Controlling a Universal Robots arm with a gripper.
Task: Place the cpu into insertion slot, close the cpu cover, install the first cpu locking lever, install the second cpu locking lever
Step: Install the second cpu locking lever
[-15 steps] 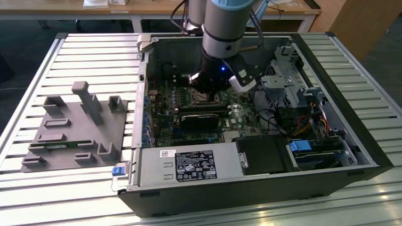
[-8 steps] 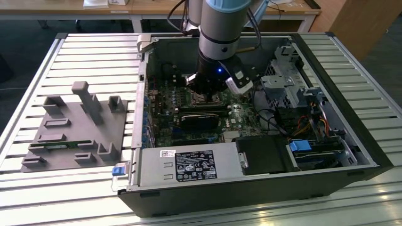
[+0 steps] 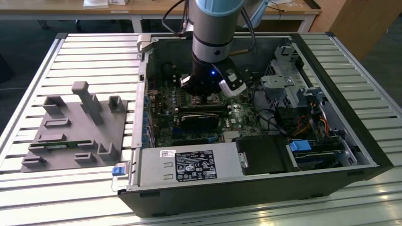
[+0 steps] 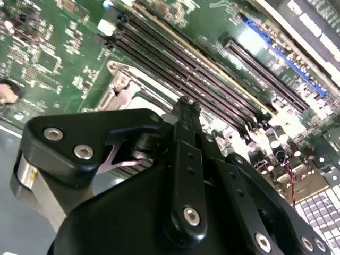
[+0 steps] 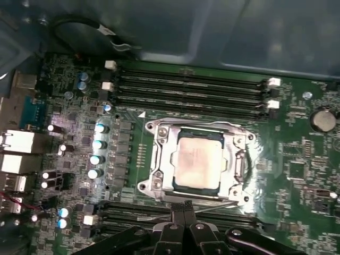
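The gripper [image 5: 183,206] — fingers pressed shut, holding nothing — hangs at the edge of the cpu cover [image 5: 159,159], which lies closed over the cpu [image 5: 197,162].

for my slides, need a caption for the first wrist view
Gripper poised at the edge of the cpu cover, with the cpu seated in its socket.

The cpu [image 5: 196,162] sits flat in the insertion slot [image 5: 197,163], and the cpu cover [image 5: 159,159] lies closed around it. The gripper [image 5: 183,208] hangs at the socket's edge, fingertips pressed together, right beside a thin locking lever [image 5: 212,208]. Long memory slots [image 5: 191,90] run along the far side.
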